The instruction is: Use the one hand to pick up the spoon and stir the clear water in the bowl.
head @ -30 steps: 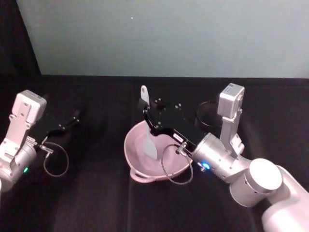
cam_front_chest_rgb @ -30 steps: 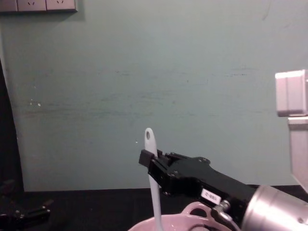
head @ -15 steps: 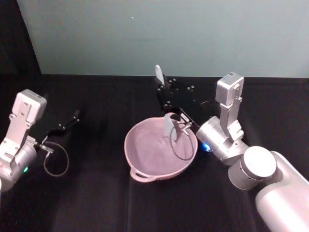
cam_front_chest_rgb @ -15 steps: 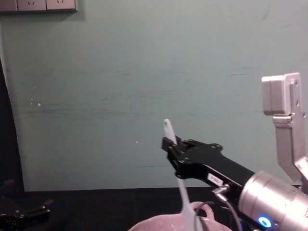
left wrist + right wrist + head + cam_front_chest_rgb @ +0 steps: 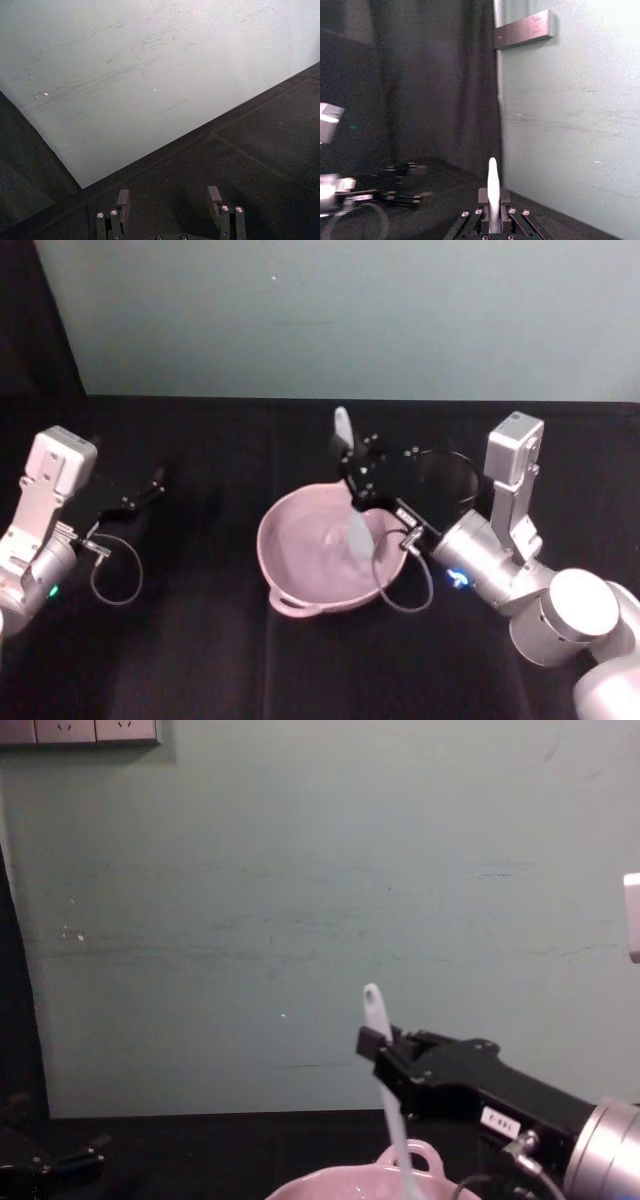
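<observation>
The pale pink bowl [image 5: 272,552] sits mid-table with its loop handle [image 5: 415,1156] toward the back. My right gripper [image 5: 357,468] hovers over the bowl's far right rim, shut on the white spoon [image 5: 357,531]. The spoon stands nearly upright, its scoop end down inside the bowl and its handle tip sticking up above the fingers. In the chest view the spoon [image 5: 378,1012] rises out of the right gripper [image 5: 376,1046]; in the right wrist view the spoon [image 5: 493,189] is pinched in the right gripper [image 5: 492,221]. My left gripper [image 5: 150,486] is parked at the far left, open.
A black wire-mesh cup [image 5: 452,477] stands just behind and to the right of the bowl, close to my right arm. A looped cable [image 5: 115,575] hangs by the left wrist. The left gripper [image 5: 169,199] faces the black cloth and the teal wall.
My right gripper has swept the spoon from the bowl's left-centre to its right side, then a little toward the near edge. The left arm has not moved.
</observation>
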Available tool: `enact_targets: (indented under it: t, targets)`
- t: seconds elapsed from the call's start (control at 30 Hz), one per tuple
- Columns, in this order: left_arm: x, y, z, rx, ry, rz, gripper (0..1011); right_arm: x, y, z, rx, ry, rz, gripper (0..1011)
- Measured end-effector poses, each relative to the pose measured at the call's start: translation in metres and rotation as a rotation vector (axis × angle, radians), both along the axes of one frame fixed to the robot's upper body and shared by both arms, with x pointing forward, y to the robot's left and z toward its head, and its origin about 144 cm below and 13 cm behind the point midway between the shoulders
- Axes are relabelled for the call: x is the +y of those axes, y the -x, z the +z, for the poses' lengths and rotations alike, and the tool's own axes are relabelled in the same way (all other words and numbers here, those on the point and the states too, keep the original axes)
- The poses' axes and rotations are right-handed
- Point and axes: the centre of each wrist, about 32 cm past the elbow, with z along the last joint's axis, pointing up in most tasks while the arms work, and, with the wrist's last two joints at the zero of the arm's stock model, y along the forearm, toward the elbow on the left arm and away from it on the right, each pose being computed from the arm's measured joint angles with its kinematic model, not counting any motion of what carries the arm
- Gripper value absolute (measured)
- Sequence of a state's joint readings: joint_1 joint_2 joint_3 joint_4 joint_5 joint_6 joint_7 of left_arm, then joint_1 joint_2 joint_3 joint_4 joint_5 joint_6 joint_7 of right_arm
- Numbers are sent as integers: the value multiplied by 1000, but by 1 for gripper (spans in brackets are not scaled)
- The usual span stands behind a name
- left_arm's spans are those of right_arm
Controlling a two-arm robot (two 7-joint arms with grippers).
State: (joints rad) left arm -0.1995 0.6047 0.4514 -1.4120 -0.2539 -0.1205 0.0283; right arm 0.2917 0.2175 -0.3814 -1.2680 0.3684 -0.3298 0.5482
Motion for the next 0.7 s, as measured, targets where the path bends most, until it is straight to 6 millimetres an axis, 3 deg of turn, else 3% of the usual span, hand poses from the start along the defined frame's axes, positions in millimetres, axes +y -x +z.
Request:
enact_targets:
  t: [0.37,0.7]
  targets:
    - [0,0,0,0,0,0,1011,20,6,0,52,-31,87,136]
    - [0,0,0,0,0,0,1011,2,6,18,124,36,111,136]
